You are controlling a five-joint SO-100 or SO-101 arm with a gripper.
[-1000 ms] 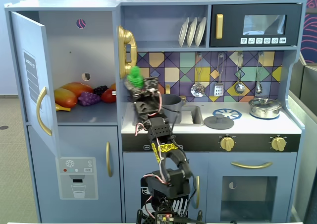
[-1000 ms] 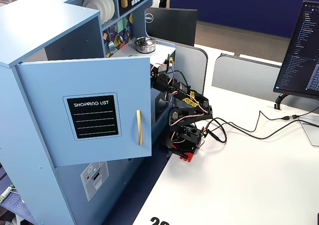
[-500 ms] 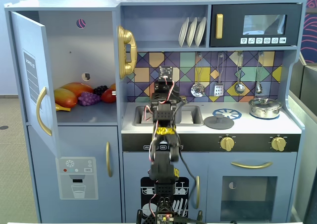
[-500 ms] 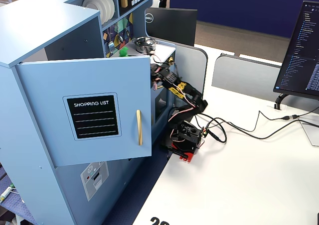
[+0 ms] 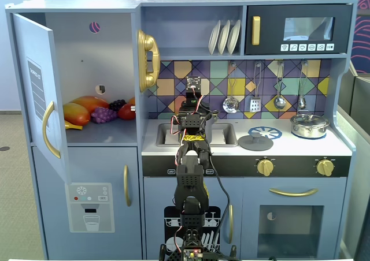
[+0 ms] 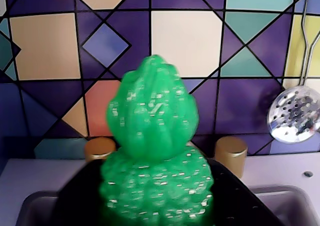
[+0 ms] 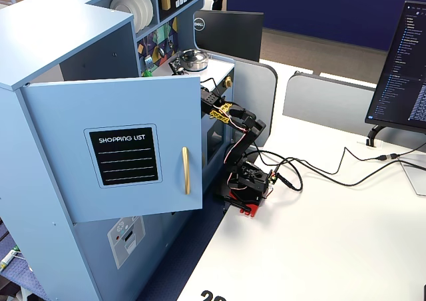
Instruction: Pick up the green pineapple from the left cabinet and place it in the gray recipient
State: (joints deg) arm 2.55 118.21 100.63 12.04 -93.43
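Above the sink (image 6: pixel 30 206), I see the green pineapple (image 6: pixel 154 151) upright, filling the wrist view. My gripper (image 5: pixel 193 96) grasps it, before the tiled backsplash (image 6: pixel 187 41).

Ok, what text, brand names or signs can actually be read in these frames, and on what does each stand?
"SHOPPING LIST": label on the open cabinet door.
"DELL": back of the black monitor.
Microwave button icons, freezer panel symbols, computer screen text: too small to read.

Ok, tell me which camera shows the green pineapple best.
The wrist view: the green pineapple fills the centre, crown up, above the sink, before the tiled backsplash. In a fixed view from the front, the arm hides it. In the side fixed view it cannot be made out.
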